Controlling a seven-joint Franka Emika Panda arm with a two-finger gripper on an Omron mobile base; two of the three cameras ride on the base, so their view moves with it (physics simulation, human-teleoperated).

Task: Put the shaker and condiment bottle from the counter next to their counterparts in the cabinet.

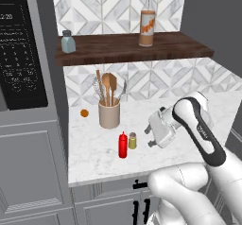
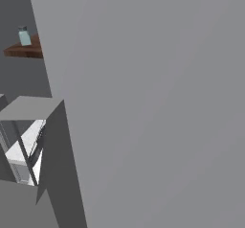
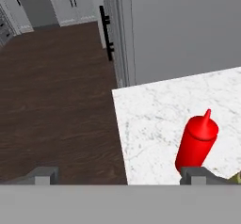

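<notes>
Counter (image 1: 189,146): condiment bottle (image 1: 123,145) close to shaker (image 1: 133,141); tool (image 1: 152,135) spread wide, empty, nearby.

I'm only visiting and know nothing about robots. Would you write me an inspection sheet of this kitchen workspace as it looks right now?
Surface: white marble counter.
Job's things: red condiment bottle and yellow-green shaker stand upright side by side near the counter's front edge. Blue-grey shaker and tall orange-label bottle stand on the brown shelf.
Clutter: utensil crock with wooden spoons; small orange thing beside it.
Grippers: gripper open, holding nothing, low beside the red bottle.
Cables: nothing seen.
Surroundings: microwave at left, patterned tiles, dark wood floor.
</notes>
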